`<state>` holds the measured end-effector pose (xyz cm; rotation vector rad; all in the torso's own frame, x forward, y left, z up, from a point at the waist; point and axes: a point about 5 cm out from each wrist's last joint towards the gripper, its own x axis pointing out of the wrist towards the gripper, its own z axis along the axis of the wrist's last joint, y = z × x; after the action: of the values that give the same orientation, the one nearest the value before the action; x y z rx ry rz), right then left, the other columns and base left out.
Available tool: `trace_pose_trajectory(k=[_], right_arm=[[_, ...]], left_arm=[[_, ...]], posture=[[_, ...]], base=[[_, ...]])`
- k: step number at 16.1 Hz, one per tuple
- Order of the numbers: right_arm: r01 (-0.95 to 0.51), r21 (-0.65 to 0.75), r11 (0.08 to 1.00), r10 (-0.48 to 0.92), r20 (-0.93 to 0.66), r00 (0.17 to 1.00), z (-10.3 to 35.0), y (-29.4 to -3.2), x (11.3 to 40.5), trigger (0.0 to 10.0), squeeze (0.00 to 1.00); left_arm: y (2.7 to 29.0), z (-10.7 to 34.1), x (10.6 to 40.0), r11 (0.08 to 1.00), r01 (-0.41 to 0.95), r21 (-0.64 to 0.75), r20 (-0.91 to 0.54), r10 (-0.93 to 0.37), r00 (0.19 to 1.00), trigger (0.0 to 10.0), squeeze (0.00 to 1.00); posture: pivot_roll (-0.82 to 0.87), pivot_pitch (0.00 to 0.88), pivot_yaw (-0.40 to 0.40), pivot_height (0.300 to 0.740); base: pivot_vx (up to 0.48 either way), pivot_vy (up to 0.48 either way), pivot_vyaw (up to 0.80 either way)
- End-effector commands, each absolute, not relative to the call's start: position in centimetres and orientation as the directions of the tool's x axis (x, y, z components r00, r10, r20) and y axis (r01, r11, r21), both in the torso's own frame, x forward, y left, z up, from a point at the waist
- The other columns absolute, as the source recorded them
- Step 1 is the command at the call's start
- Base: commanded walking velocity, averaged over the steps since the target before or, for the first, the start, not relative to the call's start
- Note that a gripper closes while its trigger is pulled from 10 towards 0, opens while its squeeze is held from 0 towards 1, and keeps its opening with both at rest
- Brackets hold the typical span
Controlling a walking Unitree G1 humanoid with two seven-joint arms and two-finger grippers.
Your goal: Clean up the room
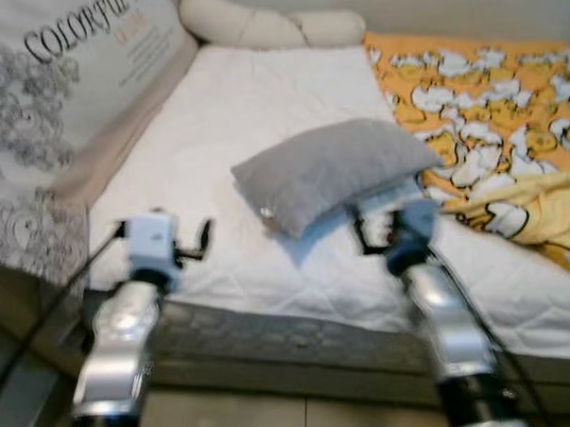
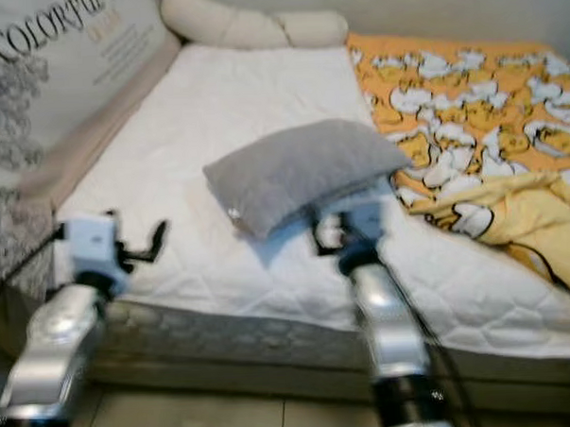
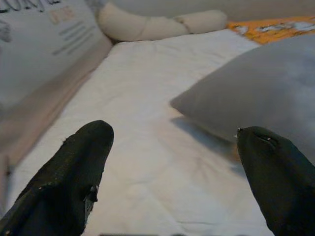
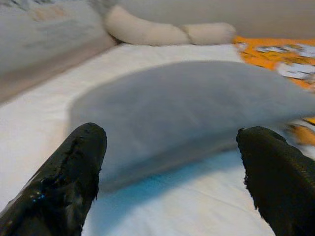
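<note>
Black fingers of my right pincer (image 1: 376,230) stand wide apart and hold nothing, just short of the grey pillow (image 1: 330,169), aimed at its near side; through the right wrist view the pillow (image 4: 187,108) spreads across the gap between both fingertips (image 4: 74,167). My left pincer (image 1: 194,244) is also spread apart and empty, hovering above the near left corner of the mattress (image 1: 243,111), with the pillow's corner off to its right side in the left wrist view (image 3: 251,93).

The grey pillow lies near the middle of the white quilted mattress, slightly tilted, its far right end touching the orange patterned blanket (image 1: 488,91) that covers the mattress's right side. A yellow cloth (image 1: 536,212) is bunched on that blanket near the front right edge. Along the mattress's left edge leans a large printed board (image 1: 62,81) with lettering and swirl drawings. At the far edge, against the wall, lies a long cream bolster (image 1: 267,27).
</note>
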<state>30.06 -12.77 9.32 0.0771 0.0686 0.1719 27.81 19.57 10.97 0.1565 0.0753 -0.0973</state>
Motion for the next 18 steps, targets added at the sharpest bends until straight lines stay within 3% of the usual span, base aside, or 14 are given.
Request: trace_pose_trajectory(k=[1, 5, 9, 18], right_arm=[[-0.131, 0.076, 0.988, 0.136, -0.069, 0.988, 9.26, -14.25, 30.13, 10.0, 0.0], [-0.131, 0.083, 0.988, 0.137, -0.067, 0.988, 9.29, -14.38, 30.14, 10.0, 0.0], [-0.105, 0.092, 0.99, 0.112, -0.075, 0.991, 9.23, -14.73, 30.21, 10.0, 0.0], [-0.15, 0.085, 0.985, 0.157, -0.091, 0.983, 8.93, -14.15, 29.87, 10.0, 0.0]], left_arm=[[18.79, 11.11, 28.02, 0.981, 0.129, 0.144, -0.076, -0.12, 0.99, 10.0, 0.57], [19.04, 10.94, 27.95, 0.982, 0.127, 0.14, -0.082, -0.116, 0.99, 10.0, 0.56], [19.21, 10.63, 27.61, 0.981, 0.133, 0.144, -0.095, -0.12, 0.988, 10.0, 0.56], [18.79, 10.59, 27.55, 0.981, 0.14, 0.137, -0.096, -0.127, 0.987, 10.0, 0.56]], posture=[[0.07, 0.0, -0.004, 0.74], [0.07, 0.0, -0.014, 0.74], [0.07, 0.0, -0.011, 0.74], [0.07, 0.0, -0.006, 0.74]], base=[[0.307, 0.0, 0.0], [0.31, 0.0, 0.0], [0.308, 0.0, -0.67], [0.312, 0.0, 0.0]])
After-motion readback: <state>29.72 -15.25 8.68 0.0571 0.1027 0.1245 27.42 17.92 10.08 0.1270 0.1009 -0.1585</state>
